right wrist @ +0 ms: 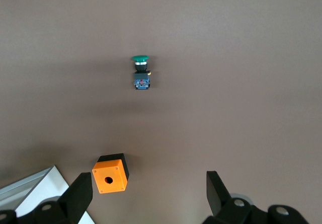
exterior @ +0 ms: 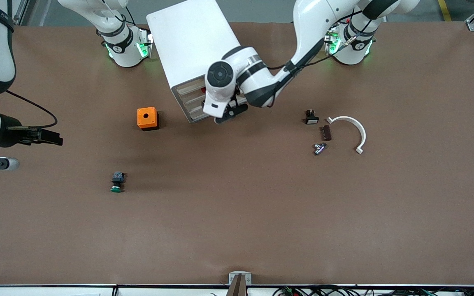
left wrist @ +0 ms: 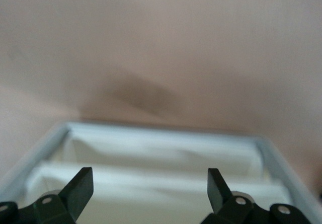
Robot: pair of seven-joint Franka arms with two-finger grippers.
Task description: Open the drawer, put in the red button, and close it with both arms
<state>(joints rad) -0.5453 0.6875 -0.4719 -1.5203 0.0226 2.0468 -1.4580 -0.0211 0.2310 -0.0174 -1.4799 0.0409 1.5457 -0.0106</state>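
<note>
Now left end effector [exterior: 229,112] open at drawer [exterior: 191,100]

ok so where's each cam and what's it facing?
Front: high across the table, facing both bases; left gripper at the cabinet, right gripper over open table.
Left wrist: looks past open left gripper at cabinet drawers.
Right wrist: looks down past open right gripper at green button, orange box.
Shared: front also shows both.

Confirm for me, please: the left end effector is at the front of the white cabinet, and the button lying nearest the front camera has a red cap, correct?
Not quite. The button nearest the front camera has a green cap, as the front and right wrist views show. The rest holds: the left end effector is at the front of the white cabinet.
</note>
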